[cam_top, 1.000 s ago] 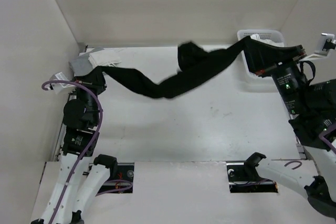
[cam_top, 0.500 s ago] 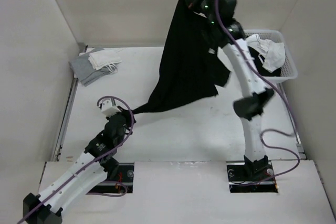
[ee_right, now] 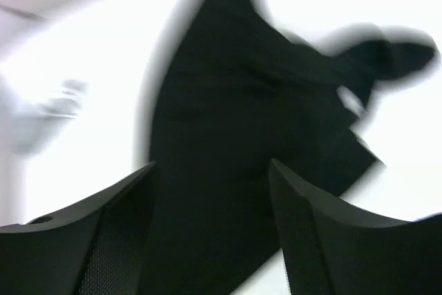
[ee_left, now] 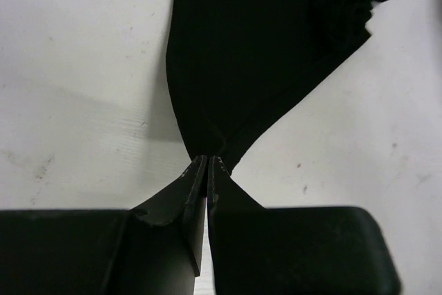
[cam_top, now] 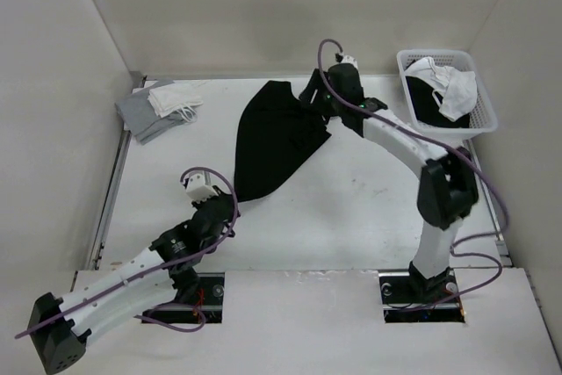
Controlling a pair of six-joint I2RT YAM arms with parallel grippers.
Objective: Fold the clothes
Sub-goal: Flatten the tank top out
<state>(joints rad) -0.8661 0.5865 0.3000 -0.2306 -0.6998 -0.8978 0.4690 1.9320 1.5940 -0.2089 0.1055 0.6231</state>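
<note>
One black shirt (cam_top: 277,138) lies mid-table (cam_top: 369,208) from above, the left gripper (cam_top: 233,205) at its near corner and the right gripper (cam_top: 314,101) at its far end. Left wrist: jaws clamp the shirt's corner. Right wrist, blurred: fingers (ee_right: 117,240) stand wide apart over the shirt.

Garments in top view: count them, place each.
5: black shirt at centre; grey garment and white garment far-left corner; white piece and black piece in basket, maybe hiding more.
</note>
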